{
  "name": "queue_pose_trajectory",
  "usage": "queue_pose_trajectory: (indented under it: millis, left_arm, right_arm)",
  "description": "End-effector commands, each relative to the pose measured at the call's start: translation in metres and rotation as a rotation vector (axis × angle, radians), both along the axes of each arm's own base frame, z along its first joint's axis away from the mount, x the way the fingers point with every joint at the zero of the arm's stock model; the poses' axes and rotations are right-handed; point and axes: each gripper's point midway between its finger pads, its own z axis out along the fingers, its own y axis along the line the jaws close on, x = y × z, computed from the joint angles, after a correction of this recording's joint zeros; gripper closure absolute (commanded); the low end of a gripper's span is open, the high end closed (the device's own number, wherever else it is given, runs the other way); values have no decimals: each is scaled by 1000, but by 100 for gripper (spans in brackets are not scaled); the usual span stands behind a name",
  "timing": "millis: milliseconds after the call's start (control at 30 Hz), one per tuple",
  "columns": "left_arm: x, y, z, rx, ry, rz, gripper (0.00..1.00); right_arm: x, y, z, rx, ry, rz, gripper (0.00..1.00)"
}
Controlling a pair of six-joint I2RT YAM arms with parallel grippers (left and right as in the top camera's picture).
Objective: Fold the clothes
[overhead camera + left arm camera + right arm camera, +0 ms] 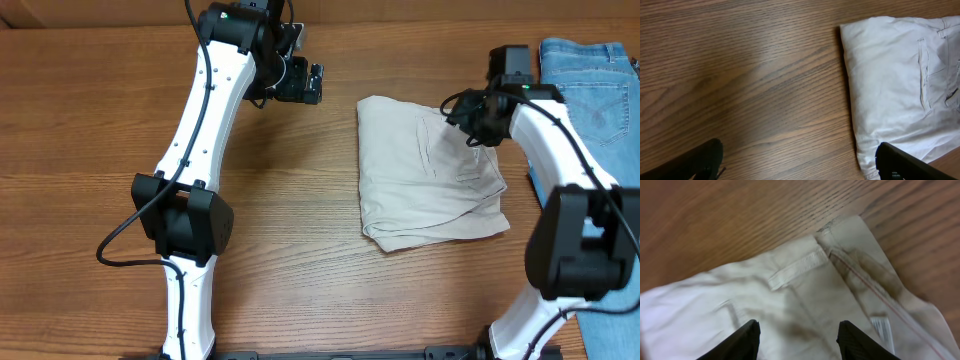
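Observation:
The beige khaki trousers (425,175) lie folded in a rough square at the table's centre right. The left wrist view shows their left edge and a back pocket (895,75); the right wrist view shows the waistband with a belt loop (795,270). My left gripper (305,82) is open and empty, above bare wood to the left of the trousers; it also shows in the left wrist view (800,162). My right gripper (470,120) is open just above the trousers' upper right part, holding nothing; it also shows in the right wrist view (797,340).
Light-blue denim jeans (590,75) lie at the right edge of the wooden table (290,260), behind my right arm. The arm bases stand at the front edge.

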Motion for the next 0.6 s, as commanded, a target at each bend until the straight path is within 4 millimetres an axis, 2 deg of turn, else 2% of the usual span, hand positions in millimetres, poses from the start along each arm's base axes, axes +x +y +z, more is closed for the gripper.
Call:
queue_pose_trajectory:
  millis: [0,100,233,433,567]
  left_arm:
    - [-1,-2,2,9,-13,-26,0]
    - [-1,-2,2,9,-13,-27,0]
    - [-1,-2,2,9,-14,-27,0]
    - [-1,-2,2,8,-17,-27,0]
    - [-1,-2,2,8,-16,-26,0]
  right_arm:
    - [1,-10,-19,-69,16,92,45]
    - [3,-18,-29,-112,28,114,46]
    - [4,-28,-31,-172,29,128,46]
    - [5,-27,-31,-182,24,166,46]
    - [3,-25,-44,-172,48,191,47]
